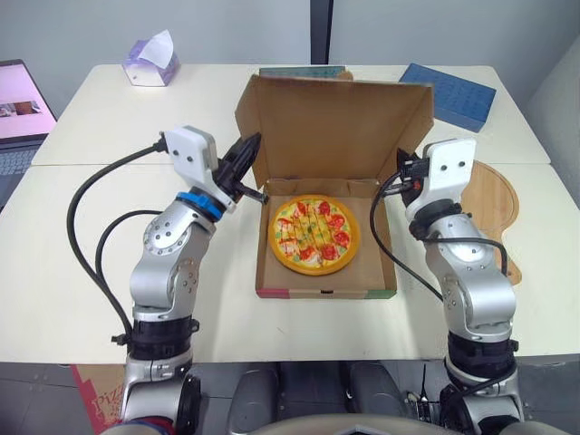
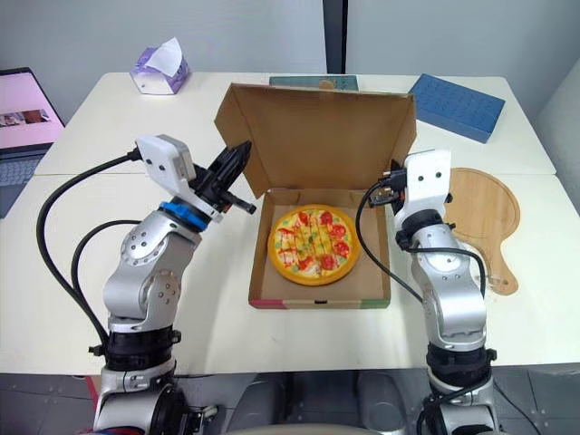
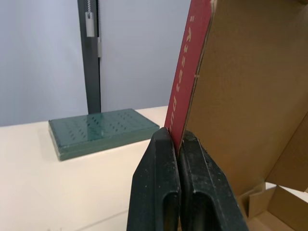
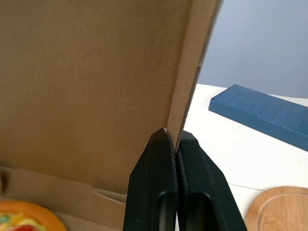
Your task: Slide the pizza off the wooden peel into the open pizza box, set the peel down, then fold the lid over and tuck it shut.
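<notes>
The pizza lies flat inside the cardboard box base at the table's middle. The box lid stands upright behind it, brown inside facing me. My left gripper is shut on the lid's left edge, where the red printed outer face shows. My right gripper is shut on the lid's right edge. In the left eye view the left gripper and right gripper flank the lid. To the right of the box the wooden peel lies flat on the table, empty.
Behind the lid lies a green board, with a blue board at the back right. A tissue box stands at the back left and a laptop sits at the far left edge.
</notes>
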You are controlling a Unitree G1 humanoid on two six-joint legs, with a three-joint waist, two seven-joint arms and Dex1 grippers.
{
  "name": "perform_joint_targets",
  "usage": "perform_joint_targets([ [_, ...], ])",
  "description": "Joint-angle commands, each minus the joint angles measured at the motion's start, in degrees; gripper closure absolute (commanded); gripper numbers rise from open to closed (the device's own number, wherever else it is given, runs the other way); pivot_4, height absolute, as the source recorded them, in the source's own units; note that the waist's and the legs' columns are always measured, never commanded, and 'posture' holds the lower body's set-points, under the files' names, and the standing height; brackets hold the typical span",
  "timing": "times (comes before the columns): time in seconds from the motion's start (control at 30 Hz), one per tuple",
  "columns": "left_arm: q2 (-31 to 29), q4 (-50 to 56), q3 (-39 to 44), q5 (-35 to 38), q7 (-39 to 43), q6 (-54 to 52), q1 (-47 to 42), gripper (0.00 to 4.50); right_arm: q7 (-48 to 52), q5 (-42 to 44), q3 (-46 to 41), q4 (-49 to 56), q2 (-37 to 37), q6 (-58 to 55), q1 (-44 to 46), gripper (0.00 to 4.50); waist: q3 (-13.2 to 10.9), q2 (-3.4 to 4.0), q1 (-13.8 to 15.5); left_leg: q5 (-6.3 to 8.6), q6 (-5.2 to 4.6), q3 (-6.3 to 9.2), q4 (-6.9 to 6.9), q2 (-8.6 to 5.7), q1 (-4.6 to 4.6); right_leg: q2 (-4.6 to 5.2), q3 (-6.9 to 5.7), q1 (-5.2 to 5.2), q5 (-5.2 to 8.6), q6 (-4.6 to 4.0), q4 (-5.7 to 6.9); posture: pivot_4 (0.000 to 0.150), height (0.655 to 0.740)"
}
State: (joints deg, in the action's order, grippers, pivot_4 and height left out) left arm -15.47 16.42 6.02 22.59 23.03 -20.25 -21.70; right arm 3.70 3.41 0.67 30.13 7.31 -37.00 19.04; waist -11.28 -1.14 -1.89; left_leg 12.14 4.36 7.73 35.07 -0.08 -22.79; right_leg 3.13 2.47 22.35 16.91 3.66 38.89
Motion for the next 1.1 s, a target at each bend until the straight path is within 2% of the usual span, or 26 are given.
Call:
perform_joint_targets([
  [0.03,0.24,5.41,-1.61,1.85,0.46,-1.42,0.95,4.50,0.24,0.78,3.07,5.20,-1.63,-0.45,-0.04,4.48,0.00,0.00,0.00,0.00,0.00,0.00,0.00,0.00,0.00,0.00,0.00,-0.01,0.00,0.00,0.00,0.150,0.7400],
  [0.3,-0.25,5.79,-0.75,1.70,1.11,-2.03,1.52,4.50,-0.93,1.77,3.56,8.42,-5.33,-4.82,0.41,4.48,0.00,0.00,0.01,0.00,0.00,0.01,0.00,0.00,0.01,-0.01,-0.01,-0.01,0.00,0.00,0.00,0.150,0.7400],
  [0.47,-0.51,6.40,-0.74,1.90,1.53,-1.90,2.45,4.50,-1.32,1.86,4.21,9.26,-6.40,-5.99,-2.49,4.48,0.00,0.00,0.00,0.00,0.00,0.02,-0.01,0.01,0.02,-0.01,-0.02,0.00,0.00,0.00,0.00,0.150,0.7400],
  [0.83,0.29,14.39,-2.12,3.44,1.45,-0.97,13.61,4.50,-0.48,2.70,5.62,12.26,-7.72,-4.69,-8.41,4.48,0.08,-0.01,-0.02,0.00,0.00,-0.02,-0.02,0.02,0.11,0.00,0.02,-0.07,0.00,0.00,-0.02,0.150,0.7400],
  [1.1,0.27,16.41,-3.23,2.56,0.80,-0.36,17.17,4.50,0.68,3.94,6.47,13.14,-7.84,-2.04,-12.55,4.48,0.18,-0.01,-0.04,0.01,0.00,-0.03,-0.03,0.03,0.12,-0.01,0.02,-0.08,0.02,0.00,-0.04,0.150,0.7400],
])
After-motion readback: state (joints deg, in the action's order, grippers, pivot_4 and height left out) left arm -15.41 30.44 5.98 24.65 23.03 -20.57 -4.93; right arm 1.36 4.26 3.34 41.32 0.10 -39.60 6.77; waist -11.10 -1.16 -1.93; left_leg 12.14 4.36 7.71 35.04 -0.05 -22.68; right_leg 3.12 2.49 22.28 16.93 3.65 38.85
